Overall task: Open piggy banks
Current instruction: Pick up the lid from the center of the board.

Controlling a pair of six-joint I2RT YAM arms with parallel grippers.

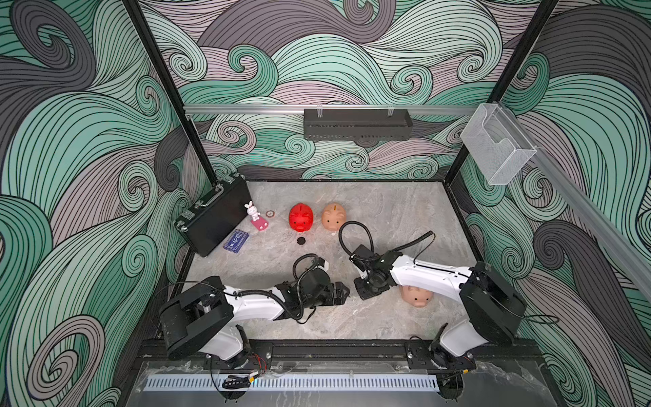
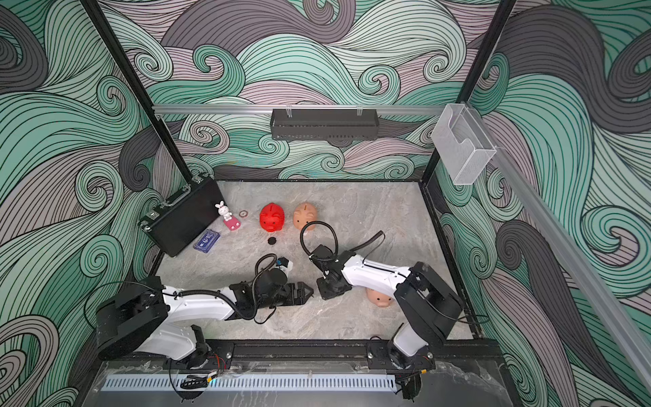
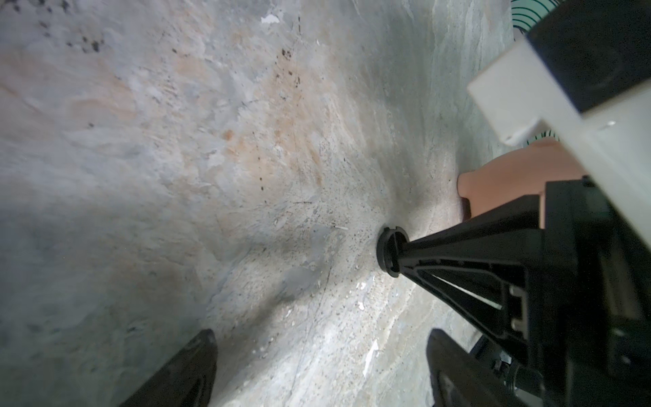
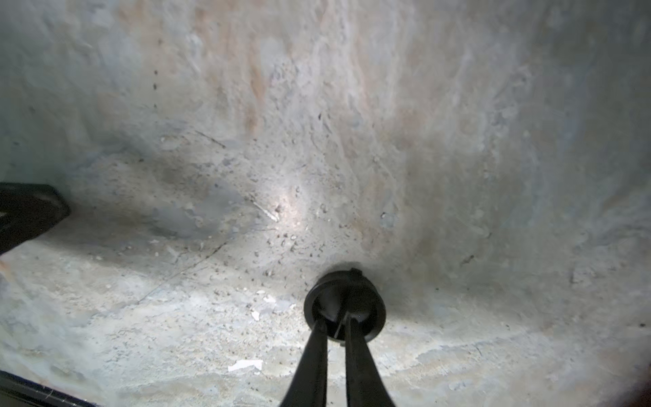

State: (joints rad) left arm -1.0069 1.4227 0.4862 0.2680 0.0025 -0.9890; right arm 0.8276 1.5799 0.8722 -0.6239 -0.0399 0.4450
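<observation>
A red piggy bank (image 1: 301, 217) and a peach-pink piggy bank (image 1: 333, 215) stand upright side by side at the back of the table. Another peach-pink piggy bank (image 1: 417, 297) lies near the front, half under my right arm, snout facing front; it also shows in the left wrist view as the pig (image 3: 500, 183). My right gripper (image 4: 336, 319) points down at the table just left of that pig, shut on a black round plug (image 4: 344, 304) held low over the surface. My left gripper (image 3: 320, 352) is open and empty, its tips (image 1: 343, 291) a little left of the right gripper (image 1: 363, 294).
A loose black plug (image 1: 301, 241) lies in front of the red pig. A white rabbit figurine (image 1: 254, 213), a small ring (image 1: 270, 213), a blue card (image 1: 236, 240) and a black case (image 1: 215, 215) sit at the back left. A black tray (image 1: 355, 123) hangs on the rear rail.
</observation>
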